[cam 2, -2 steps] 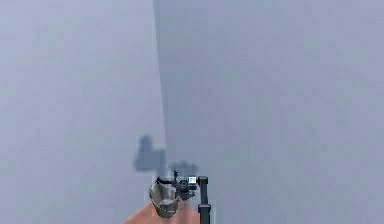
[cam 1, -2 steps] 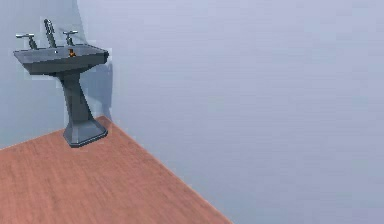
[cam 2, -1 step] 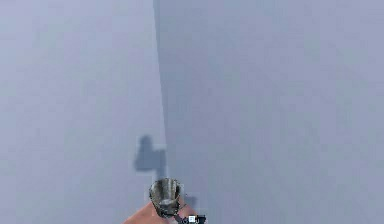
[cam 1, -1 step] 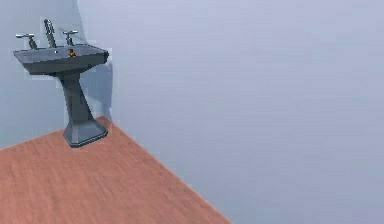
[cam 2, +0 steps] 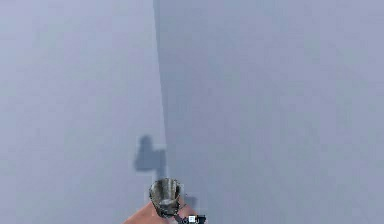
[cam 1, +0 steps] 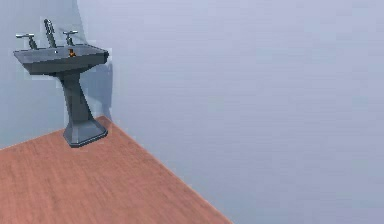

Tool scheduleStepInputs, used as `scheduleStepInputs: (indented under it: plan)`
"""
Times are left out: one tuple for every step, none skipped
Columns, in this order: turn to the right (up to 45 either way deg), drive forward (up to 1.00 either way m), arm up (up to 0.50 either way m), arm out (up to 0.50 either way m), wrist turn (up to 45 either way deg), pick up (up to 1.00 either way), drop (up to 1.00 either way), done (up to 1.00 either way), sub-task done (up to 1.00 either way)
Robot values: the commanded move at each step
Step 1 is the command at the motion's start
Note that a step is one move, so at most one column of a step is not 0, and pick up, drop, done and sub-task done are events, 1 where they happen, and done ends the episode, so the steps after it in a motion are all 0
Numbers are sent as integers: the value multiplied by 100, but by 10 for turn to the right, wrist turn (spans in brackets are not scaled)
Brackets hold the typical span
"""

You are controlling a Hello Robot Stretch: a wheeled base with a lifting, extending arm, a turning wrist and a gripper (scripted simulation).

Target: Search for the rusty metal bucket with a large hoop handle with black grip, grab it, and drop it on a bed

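Soft, even light throughout, with faint grey shadows on the pale walls (cam 1: 260,90).

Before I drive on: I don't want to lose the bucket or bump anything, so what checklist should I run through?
1. Bucket found: ok, a metal bucket is at the arm side view's bottom.
2. Gripper holds it: ok, the bucket is held up at its far end.
3. Facing the drop-off place: not ok, ahead stands a pedestal sink against a wall.
4. Floor ahead free: ok, the wooden floor is bare.
5. Arm-side clearance to the wall corner: cannot tell.
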Motion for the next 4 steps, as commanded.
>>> scheduleStepInputs:
  plan:
    - [0, 0, 10, 0, 0, 0, 0, 0, 0]
    - [0, 0, 50, 0, 0, 0, 0, 0, 0]
    - [0, 0, 28, 0, 0, 0, 0, 0, 0]
    - [0, 0, 0, 0, -450, 0, 0, 0, 0]
